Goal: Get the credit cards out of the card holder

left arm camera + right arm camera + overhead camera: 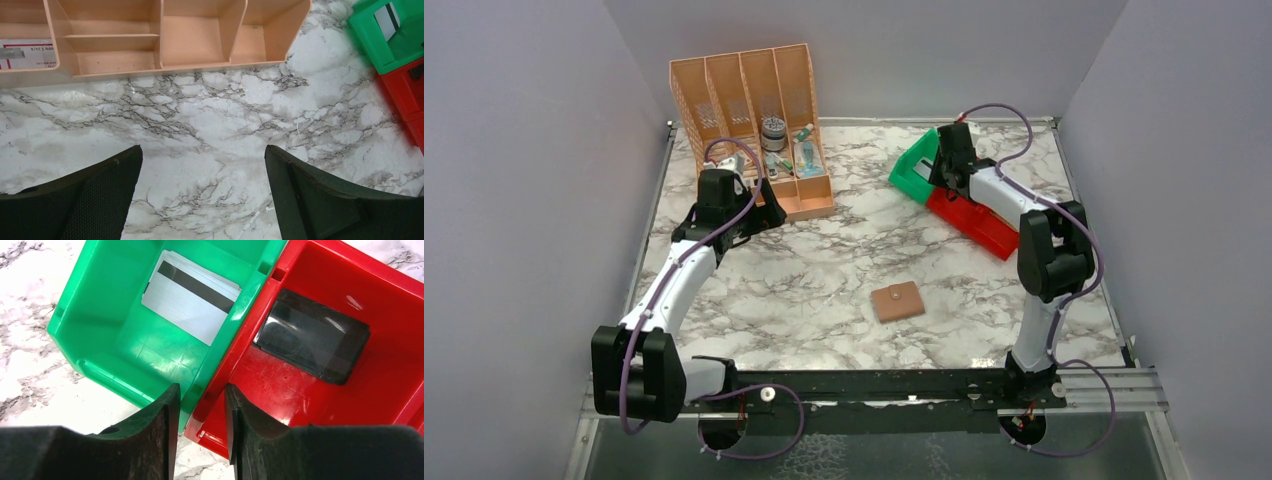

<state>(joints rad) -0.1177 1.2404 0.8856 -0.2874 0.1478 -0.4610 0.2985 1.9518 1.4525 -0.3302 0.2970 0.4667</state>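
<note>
While card holder [897,301] lies shut, white box [27,54] print illegible.

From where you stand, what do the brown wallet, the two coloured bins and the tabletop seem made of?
Card holder: leather or imitation, matte brown, with a snap tab. Green bin and red bin: glossy moulded plastic, with glints. Table: marble pattern, possibly printed film; cannot tell.

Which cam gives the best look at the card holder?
Top external. The card holder lies closed on the table, whole and unobstructed. Left wrist shows marble and the orange organiser, right wrist the green bin and red bin; neither catches it.
</note>
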